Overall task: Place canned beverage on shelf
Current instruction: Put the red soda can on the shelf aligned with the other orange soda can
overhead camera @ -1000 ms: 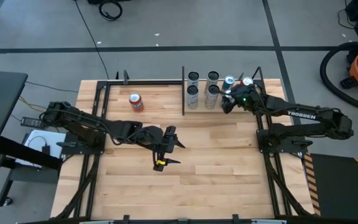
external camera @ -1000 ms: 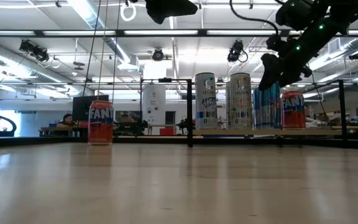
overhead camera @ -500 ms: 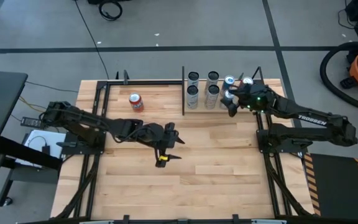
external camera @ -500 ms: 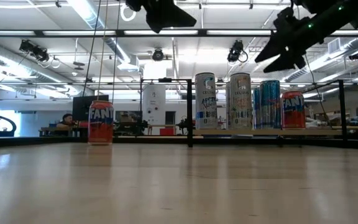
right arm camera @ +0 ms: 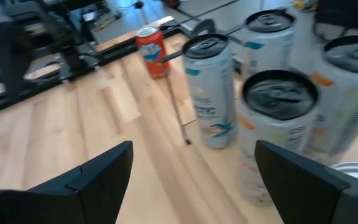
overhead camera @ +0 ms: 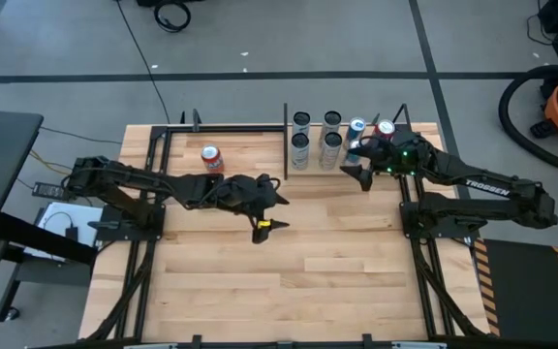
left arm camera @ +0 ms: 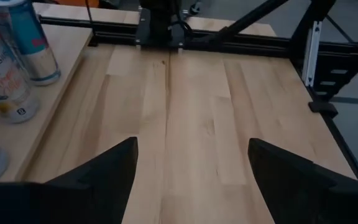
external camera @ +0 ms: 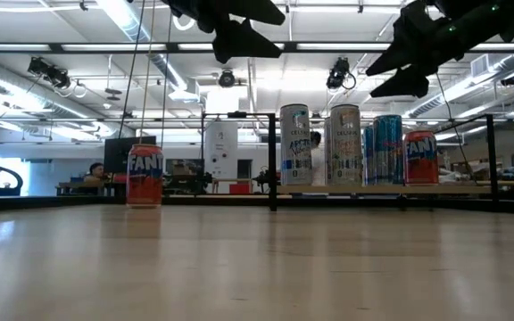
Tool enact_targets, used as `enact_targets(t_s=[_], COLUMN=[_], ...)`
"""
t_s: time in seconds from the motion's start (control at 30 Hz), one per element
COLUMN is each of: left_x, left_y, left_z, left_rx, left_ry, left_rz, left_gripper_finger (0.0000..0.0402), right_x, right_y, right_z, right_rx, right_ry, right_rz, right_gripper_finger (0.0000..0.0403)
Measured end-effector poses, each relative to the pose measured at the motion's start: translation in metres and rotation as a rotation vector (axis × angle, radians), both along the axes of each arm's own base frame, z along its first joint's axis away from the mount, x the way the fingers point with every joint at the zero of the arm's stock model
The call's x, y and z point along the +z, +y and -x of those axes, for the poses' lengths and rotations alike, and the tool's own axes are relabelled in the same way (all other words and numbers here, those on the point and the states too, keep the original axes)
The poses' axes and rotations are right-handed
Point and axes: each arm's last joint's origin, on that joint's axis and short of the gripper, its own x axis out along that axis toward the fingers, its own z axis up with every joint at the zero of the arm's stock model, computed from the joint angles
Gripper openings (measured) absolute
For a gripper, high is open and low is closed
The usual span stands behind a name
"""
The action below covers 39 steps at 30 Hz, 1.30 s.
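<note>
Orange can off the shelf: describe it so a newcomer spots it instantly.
Start at the wooden tabletop, far edge. Left of the shelf stands one orange can, alone on bare planks. Every other can is grouped on the shelf.

Overhead camera looking straight down, table-level camera facing the room, both sharing the shelf (overhead camera: 342,150) cans.

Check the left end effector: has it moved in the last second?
Yes. In the high view the left end effector has shifted up the table toward the shelf's black divider rod, jaws open and empty.
</note>
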Motion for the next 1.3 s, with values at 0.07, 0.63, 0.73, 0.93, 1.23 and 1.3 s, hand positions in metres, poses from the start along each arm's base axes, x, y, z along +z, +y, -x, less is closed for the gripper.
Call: enact_targets(t_s=[0.07, 0.63, 0.73, 0.93, 1.23, 1.3], left_x=[0.0, -0.002, -0.004, -0.004, -0.022, -0.024], left_y=[0.002, 0.012, 0.018, 0.03, 0.055, 0.059], left_z=[0.0, -0.005, -0.005, -0.001, 0.026, 0.036], left_rx=[0.005, 0.065, 0.091, 0.097, 0.186, 0.203], left_ry=[0.0, -0.021, -0.011, 0.033, 0.358, 0.434], left_rz=[0.0, -0.015, -0.02, -0.077, -0.051, -0.043], left_gripper_finger=[0.0307, 0.0307, 0.0307, 0.0307, 0.0307, 0.0307], right_x=[0.0, 0.0, 0.0, -0.006, -0.017, -0.017], right_y=[0.001, 0.007, 0.009, 0.013, 0.016, 0.017], right_z=[0.0, -0.003, -0.004, -0.011, -0.024, -0.029], right_rx=[0.031, 0.106, 0.125, 0.164, 0.212, 0.222], right_ry=[-0.006, -0.014, -0.008, 0.02, 0.072, 0.061], right_rz=[-0.013, -0.034, -0.026, -0.035, -0.04, -0.035], right_gripper_finger=[0.0346, 0.0346, 0.0346, 0.0346, 0.0346, 0.0346])
